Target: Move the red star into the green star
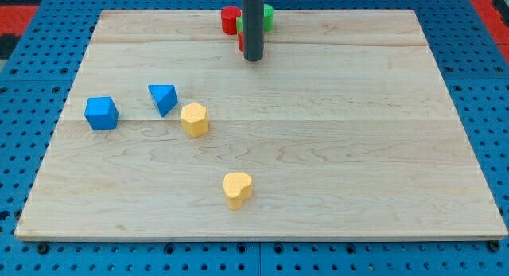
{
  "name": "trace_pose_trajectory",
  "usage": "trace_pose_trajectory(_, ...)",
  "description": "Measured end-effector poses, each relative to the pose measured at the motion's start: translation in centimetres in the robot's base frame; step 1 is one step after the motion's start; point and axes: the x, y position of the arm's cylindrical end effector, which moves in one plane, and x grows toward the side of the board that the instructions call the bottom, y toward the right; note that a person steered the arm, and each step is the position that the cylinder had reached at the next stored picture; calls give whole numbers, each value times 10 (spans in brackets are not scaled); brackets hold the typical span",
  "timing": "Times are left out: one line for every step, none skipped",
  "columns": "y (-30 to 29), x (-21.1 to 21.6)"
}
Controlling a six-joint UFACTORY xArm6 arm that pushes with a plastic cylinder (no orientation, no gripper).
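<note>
Wooden board, my tip, red block

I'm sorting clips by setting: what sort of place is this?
Probably a robotics lab bench rather than a home or shop. A pale wooden board lies on a blue perforated base, small coloured blocks like the blue cube are scattered on it, and my tip stands near the view's top.
</note>
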Motion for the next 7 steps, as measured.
trace_pose_trajectory(0, 21)
trace_pose_trajectory(11, 75)
trace_pose_trajectory(-3, 110)
trace_pose_trajectory(-20, 143)
trace_pose_trajectory(-80, 143)
trace_pose_trajectory(-119, 143)
trace_pose_trajectory(-159, 140)
